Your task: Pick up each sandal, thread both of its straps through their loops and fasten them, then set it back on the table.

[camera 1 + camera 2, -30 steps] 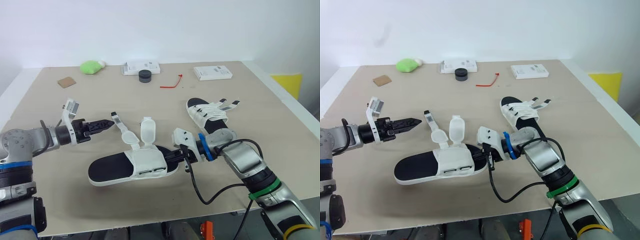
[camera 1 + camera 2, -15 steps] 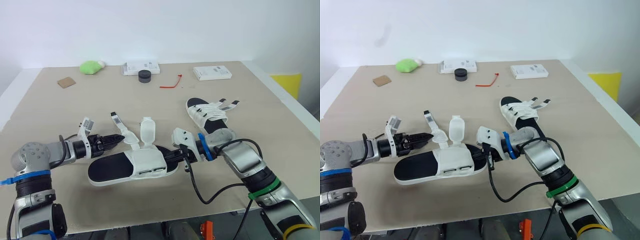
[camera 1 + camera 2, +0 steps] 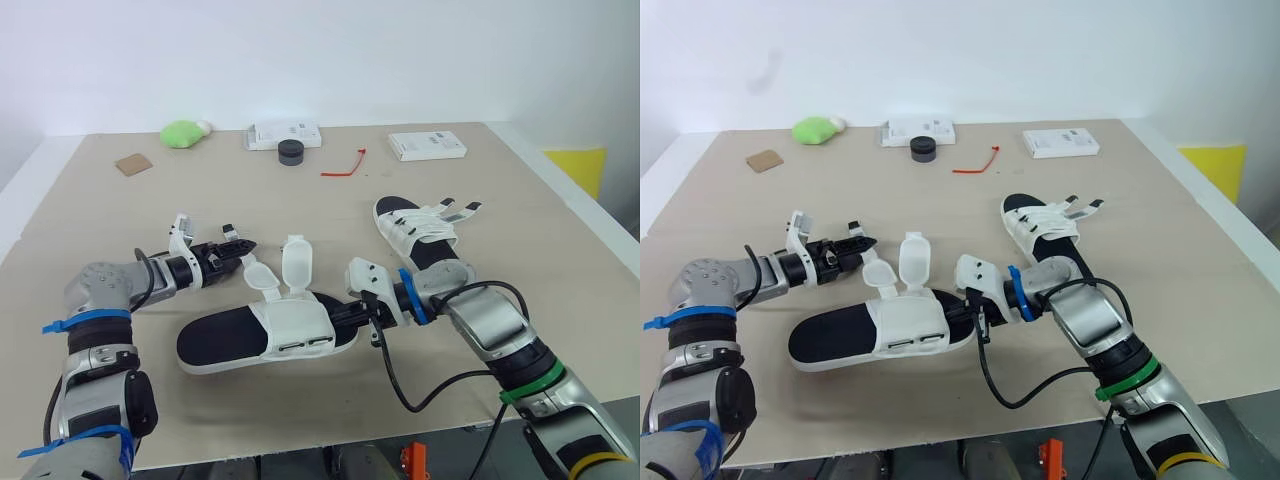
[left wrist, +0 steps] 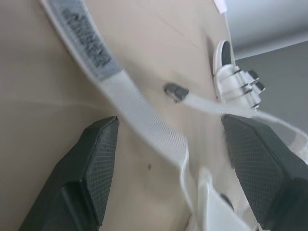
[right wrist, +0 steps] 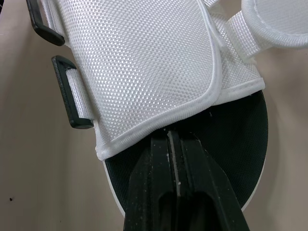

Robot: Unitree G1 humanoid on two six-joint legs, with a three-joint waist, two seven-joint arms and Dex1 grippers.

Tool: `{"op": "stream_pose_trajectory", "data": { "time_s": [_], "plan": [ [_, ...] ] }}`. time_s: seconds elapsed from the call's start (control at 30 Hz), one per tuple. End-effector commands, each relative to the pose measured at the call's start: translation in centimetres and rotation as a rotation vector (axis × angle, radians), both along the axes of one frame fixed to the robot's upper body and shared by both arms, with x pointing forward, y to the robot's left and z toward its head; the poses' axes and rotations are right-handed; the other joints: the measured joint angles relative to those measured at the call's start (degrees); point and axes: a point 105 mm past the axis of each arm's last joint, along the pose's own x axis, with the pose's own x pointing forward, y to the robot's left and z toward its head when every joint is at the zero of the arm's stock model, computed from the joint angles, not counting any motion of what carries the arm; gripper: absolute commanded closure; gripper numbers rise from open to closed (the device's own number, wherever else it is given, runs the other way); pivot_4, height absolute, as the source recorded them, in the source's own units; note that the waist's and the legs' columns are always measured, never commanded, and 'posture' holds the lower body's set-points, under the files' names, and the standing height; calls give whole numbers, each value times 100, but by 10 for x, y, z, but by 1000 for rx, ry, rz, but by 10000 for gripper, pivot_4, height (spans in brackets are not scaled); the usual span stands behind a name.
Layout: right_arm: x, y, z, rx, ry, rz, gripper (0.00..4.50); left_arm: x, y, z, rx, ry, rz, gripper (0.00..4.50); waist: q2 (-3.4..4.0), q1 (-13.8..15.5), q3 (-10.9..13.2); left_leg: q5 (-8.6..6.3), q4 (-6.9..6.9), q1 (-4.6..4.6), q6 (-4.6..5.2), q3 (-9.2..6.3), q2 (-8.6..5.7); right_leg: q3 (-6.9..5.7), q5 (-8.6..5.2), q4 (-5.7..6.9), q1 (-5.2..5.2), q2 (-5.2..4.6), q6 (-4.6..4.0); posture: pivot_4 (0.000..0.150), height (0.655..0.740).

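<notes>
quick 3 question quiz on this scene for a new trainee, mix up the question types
1. True or false: the left gripper is shut on the strap.
2. What do the right gripper's fingertips meet? A. the green thing B. the near sandal C. the red tie
3. Fill in: ___ sandals lie on the table.

Key
1. False: its fingers are open, and the strap runs between them.
2. B: the shut fingers meet it at the edge of its white upper.
3. Two.
</notes>
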Motion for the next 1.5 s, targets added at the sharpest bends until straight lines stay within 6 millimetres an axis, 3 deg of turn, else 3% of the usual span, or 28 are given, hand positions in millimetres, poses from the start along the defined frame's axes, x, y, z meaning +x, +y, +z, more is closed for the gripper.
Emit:
{"op": "stream_pose_trajectory", "data": {
  "time_s": [0.03,0.07,0.17,0.3,0.33,0.37,0.47,0.53,0.73,0.87,0.93,1.03,1.13,1.2,1.33,1.5],
  "plan": [
    [-4,-13,-29,-90,94,-65,44792,6,-5,-9,8,25,17,9403,0,0,-1,0,0,0,0,0,0,0,0,0,0,0,0,1500,7400],
    [-5,-13,-29,-87,95,-66,44792,6,-7,-12,9,33,17,9403,2,0,-2,0,0,0,0,-1,0,0,0,0,0,0,0,1500,7400],
    [-5,-13,-29,-83,97,-72,45000,9,-17,-14,-5,37,13,17951,4,0,-7,0,1,1,0,0,-1,0,-3,0,2,-1,-4,1500,7400],
    [-5,-13,-29,-85,97,-78,45000,10,-19,-5,-4,6,7,36064,6,0,-8,-1,0,-2,-1,-1,-2,0,-2,-1,0,0,4,1500,7400],
    [-5,-13,-29,-85,97,-79,45000,11,-20,-1,-8,-4,4,42358,10,-1,-10,-1,0,-1,-3,-3,-2,0,-4,-1,3,-1,6,1500,7400],
    [-6,-14,-29,-85,98,-80,45000,11,-19,3,-8,-19,2,44299,13,-1,-12,-2,0,0,-3,-3,-3,0,-4,-1,3,0,6,1500,7400],
    [-6,-14,-29,-86,100,-83,45000,10,-18,13,-3,-50,-2,44299,10,-1,-10,-2,-1,-3,-3,-4,-2,0,-4,-1,-1,0,7,1500,7400],
    [-6,-15,-30,-87,103,-84,45000,5,-22,37,-10,-131,-37,44299,7,-1,-6,-4,-1,-6,-7,-4,-2,0,-5,-2,-2,0,8,1500,7400],
    [-6,-15,-30,-85,106,-86,45000,-32,-42,100,-3,-453,-174,44299,-7,-1,4,-15,-2,-12,-26,-4,0,3,-14,-4,-5,-1,10,1500,7400],
    [-5,-16,-30,-86,106,-86,45000,-52,-44,127,11,-652,-163,44299,-6,0,5,-19,-2,-10,-32,-5,0,5,-19,-4,-3,0,9,1500,7400],
    [-5,-17,-30,-87,107,-85,45000,-62,-49,131,42,-722,-183,44299,-6,-1,5,-19,-1,-10,-32,-5,0,5,-19,-4,-3,0,9,1500,7400],
    [-5,-16,-31,-87,108,-83,45000,-89,-64,126,139,-877,-292,44299,-7,-6,6,-19,0,-10,-32,-4,-1,5,-19,-5,-2,-1,8,1500,7400],
    [-6,-16,-31,-86,110,-79,45000,-127,-82,101,280,-1052,-507,44299,-4,-8,5,-27,-3,-7,-45,6,0,14,-29,-8,-2,-2,1,1500,7400],
    [-5,-16,-30,-86,109,-78,45000,-141,-84,83,350,-1120,-615,44299,-2,-4,5,-31,-4,-5,-53,7,1,14,-48,-9,-3,-2,-22,1500,7400],
    [-6,-17,-30,-88,109,-77,45000,-155,-82,54,467,-1214,-771,44299,-1,-1,5,-31,-2,-4,-52,8,4,14,-52,-10,-5,-4,-32,1500,7400],
    [-7,-18,-32,-90,110,-79,45000,-149,-71,29,639,-1359,-836,44299,1,2,5,-31,-2,-1,-51,21,4,16,-53,-12,-37,-19,-33,1500,7400]
  ]
}}
